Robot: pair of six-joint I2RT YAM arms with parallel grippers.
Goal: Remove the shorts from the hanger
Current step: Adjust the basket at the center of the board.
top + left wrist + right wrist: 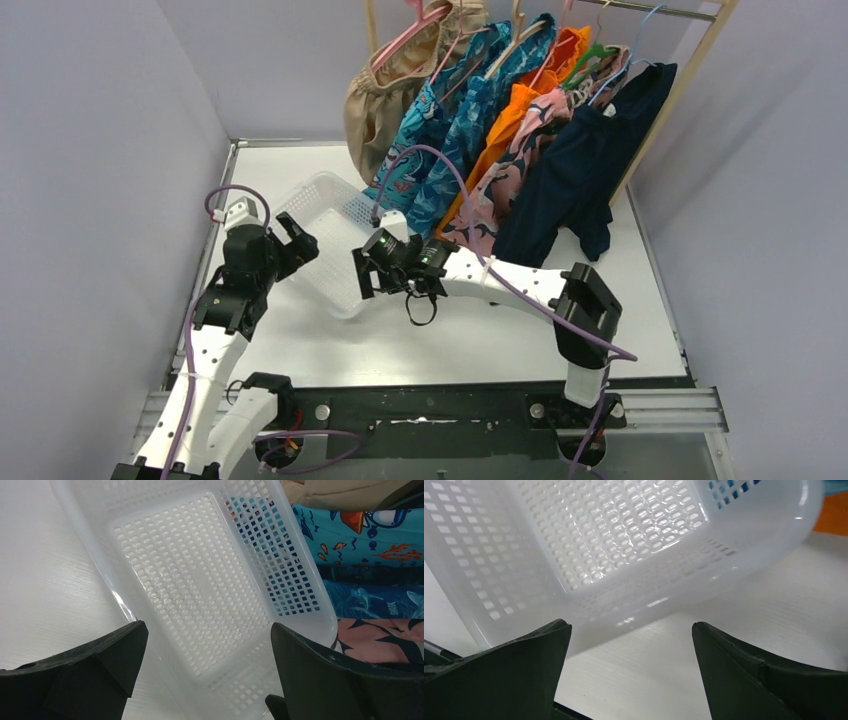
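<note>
Several pairs of shorts hang on hangers from a rail [650,10] at the back: tan [385,95], turquoise print [420,135], dark teal-blue print [472,125], orange [520,105], pink with sharks [510,170] and navy [575,165]. My left gripper [298,246] is open at the left side of a white mesh basket [335,225], with nothing between its fingers. Just off the basket's near right corner my right gripper [366,276] is open and empty too. In the left wrist view, the left gripper [207,630] looks into the basket [200,580], with the turquoise shorts [365,535] beyond.
The basket stands tilted on the white table [480,340], its far end below the hanging shorts. In the right wrist view, the right gripper [631,627] faces the basket's outer wall [599,540] over the table [724,640]. The wooden rack post [680,95] slants down at the right. Purple walls close in both sides.
</note>
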